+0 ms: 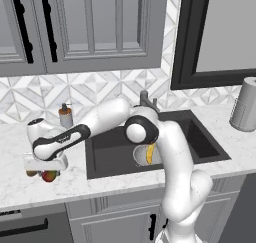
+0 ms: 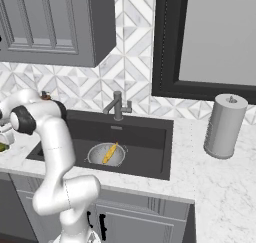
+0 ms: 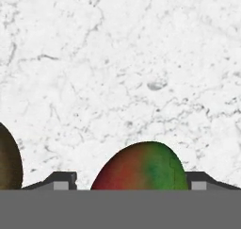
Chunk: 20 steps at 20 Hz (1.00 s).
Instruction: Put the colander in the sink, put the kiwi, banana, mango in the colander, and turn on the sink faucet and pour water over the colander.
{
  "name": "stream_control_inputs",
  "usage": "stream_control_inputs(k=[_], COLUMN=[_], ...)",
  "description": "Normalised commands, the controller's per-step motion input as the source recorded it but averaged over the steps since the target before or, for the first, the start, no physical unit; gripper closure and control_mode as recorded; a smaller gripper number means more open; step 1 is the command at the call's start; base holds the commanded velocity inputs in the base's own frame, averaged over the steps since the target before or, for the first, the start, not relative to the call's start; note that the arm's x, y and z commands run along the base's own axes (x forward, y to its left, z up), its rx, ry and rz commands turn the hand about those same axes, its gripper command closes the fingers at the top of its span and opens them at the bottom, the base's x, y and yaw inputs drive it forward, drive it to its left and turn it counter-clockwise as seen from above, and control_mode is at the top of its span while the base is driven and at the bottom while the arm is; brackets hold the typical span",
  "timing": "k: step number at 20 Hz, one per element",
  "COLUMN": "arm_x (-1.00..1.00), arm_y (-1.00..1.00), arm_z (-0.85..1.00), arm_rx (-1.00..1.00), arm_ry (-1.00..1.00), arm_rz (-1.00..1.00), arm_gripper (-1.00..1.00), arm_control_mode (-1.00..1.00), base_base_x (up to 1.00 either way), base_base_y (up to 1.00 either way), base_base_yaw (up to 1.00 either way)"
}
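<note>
The red-green mango [image 3: 141, 169] lies on the white marble counter left of the sink [image 1: 110, 154], between the fingertips [image 3: 63, 181] of my gripper [image 3: 132, 182]. The right finger stands at its side and a small gap remains on the left. In the left base view the gripper [image 1: 45, 173] points down over the mango [image 1: 49, 176]. The brown kiwi [image 3: 9, 162] lies just beside it, and appears again as the kiwi [image 1: 31, 173]. The silver colander [image 2: 95, 154] sits in the sink [image 2: 145, 137] with the yellow banana [image 2: 110, 153] in it. The faucet [image 2: 118, 106] stands behind the basin.
A brown soap dispenser [image 1: 65, 116] stands on the counter behind my hand. A grey paper-towel roll [image 2: 225, 126] stands right of the sink. Cabinets hang above the counter, and my own arm stretches across the sink's left part.
</note>
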Motion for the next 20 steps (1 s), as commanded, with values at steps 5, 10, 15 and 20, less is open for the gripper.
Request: stream_control_inputs(k=[5,10,15,20], arm_x=[0.0,0.01,-0.07,-0.02], arm_y=[0.0,-0.53,-1.0,-1.0], arm_z=[-0.01,0.01,0.03,0.29], arm_rx=[0.0,0.0,0.0,0.05], arm_ry=[0.0,0.0,-0.01,-0.01], arm_rz=[0.0,0.0,0.0,0.0], arm_gripper=[1.0,1.0,1.0,1.0], arm_control_mode=[-1.0,-1.0,-1.0,-1.0], base_base_x=[0.0,0.0,0.0,0.0], base_base_y=[0.0,0.0,0.0,0.0], base_base_yaw=[0.0,0.0,0.0,0.0])
